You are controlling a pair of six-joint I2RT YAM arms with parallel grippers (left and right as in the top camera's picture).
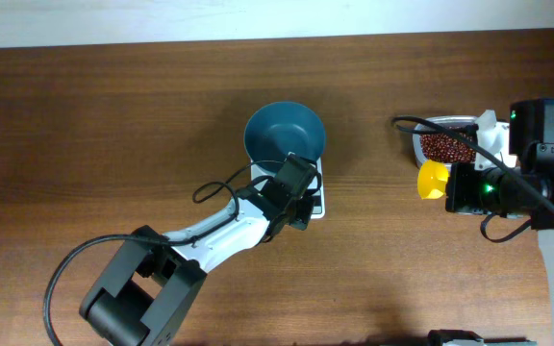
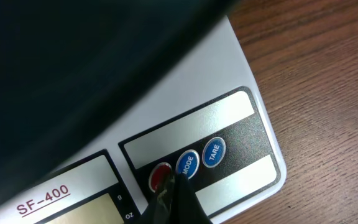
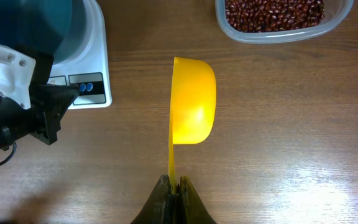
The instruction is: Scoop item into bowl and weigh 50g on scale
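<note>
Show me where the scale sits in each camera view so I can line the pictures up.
Overhead: the scale is at centre, only its white right edge showing past the bowl and the left arm.
Left wrist: the scale fills the middle and bottom, with its buttons at lower centre.
Right wrist: the scale is in the upper left corner, left of the yellow scoop.
Shared landmark: the teal bowl sitting on top of it, seen in all three views.

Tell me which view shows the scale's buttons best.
Left wrist: the scale's buttons fill the foreground, MODE and TARE readable. Right wrist shows them small and distant; in overhead the left arm covers them.
</note>
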